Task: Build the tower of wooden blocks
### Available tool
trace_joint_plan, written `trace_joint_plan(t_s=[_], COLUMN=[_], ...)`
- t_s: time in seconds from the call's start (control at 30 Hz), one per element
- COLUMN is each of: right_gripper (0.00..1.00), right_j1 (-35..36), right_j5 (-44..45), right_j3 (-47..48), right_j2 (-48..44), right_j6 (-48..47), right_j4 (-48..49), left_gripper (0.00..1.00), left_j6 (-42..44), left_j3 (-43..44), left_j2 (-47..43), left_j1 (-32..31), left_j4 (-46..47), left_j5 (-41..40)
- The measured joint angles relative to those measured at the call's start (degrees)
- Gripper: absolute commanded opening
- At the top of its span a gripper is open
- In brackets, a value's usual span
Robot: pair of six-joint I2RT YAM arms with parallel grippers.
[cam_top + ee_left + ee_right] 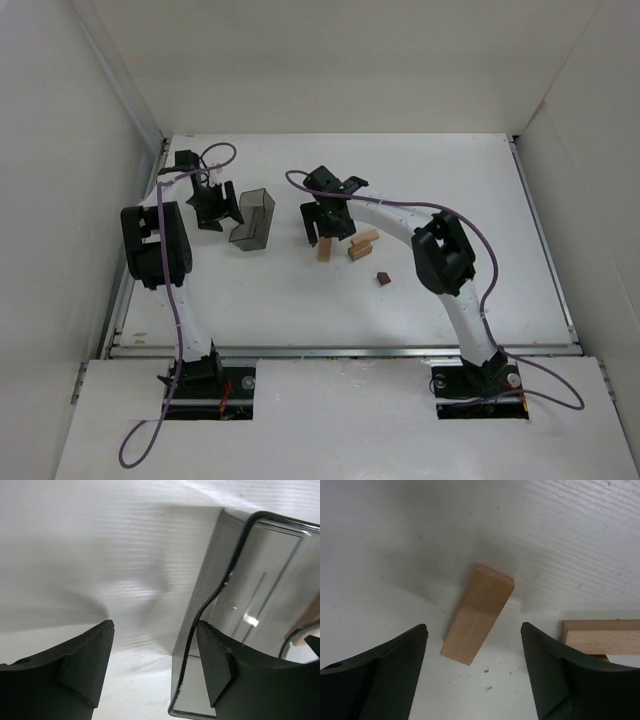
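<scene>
A light-tan wooden block point(477, 615) lies flat on the white table, directly below my right gripper point(474, 626). The jaws are open on either side of it, not touching. From above, this block point(324, 250) sits just under the right gripper point(325, 222). Two more tan blocks point(362, 245) lie together to its right and show at the wrist view's edge point(602, 637). A small dark reddish-brown block point(383, 278) lies nearer the arms. My left gripper point(212, 207) is open, away from the blocks.
A dark translucent grey box point(252, 218) stands beside the left gripper point(155, 624). Its rim and one wall point(215, 595) pass between the open fingers, the right finger point(220, 660) on the box's side. White walls enclose the table point(450, 170).
</scene>
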Motion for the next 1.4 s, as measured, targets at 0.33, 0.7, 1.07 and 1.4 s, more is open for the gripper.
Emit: trace_joint_plan(t_s=[0.33,0.7,1.07,1.4], right_gripper=[0.04,0.00,0.00,0.00], right_j1=[0.85,0.85,0.74,0.70], right_j5=[2.45,-4.26,-19.41,-31.61], right_j3=[2.67,-17.55,-56.11,-63.82], right_j2=[3.78,-11.82,-51.08,-50.51], right_j6=[1.29,-11.43,-34.67,-40.30], right_j4=[-3.74,12.44,60.43,72.81], left_gripper=[0.63,0.56,0.63,0.57], left_j6=[2.25,17.33,63.67,77.79], left_j3=[1.88,2.25,4.57,7.80], left_j2=[-8.04,-15.19,-30.97,-27.98], left_j1=[-4.92,-7.96,-11.43,-24.57], left_j4=[-0.39,-1.01,-17.51,-26.18], left_j5=[-9.18,-4.46,26.58,31.61])
